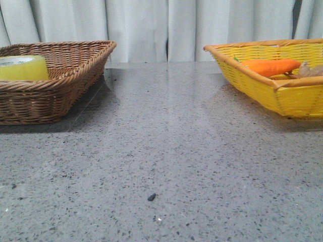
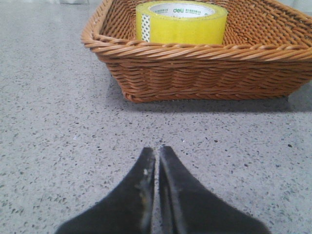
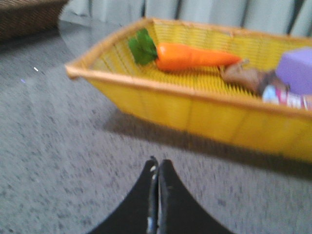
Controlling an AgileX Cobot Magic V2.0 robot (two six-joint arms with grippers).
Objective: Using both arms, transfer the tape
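The yellow tape roll [image 1: 22, 68] lies flat in the brown wicker basket [image 1: 75, 75] at the far left. In the left wrist view the tape [image 2: 181, 23] shows its white core with green print and a checkered strip on its side. My left gripper [image 2: 157, 150] is shut and empty, low over the table a short way before that basket [image 2: 204, 73]. My right gripper [image 3: 158, 163] is shut and empty, near the yellow basket [image 3: 195, 109]. Neither arm shows in the front view.
The yellow basket [image 1: 282, 93] at the right holds an orange carrot [image 1: 270, 66] and a brown item [image 1: 310, 70]; the right wrist view also shows a purple block [image 3: 297, 70]. A small dark speck [image 1: 151, 197] lies on the grey speckled table [image 1: 166, 146]. White curtains hang behind.
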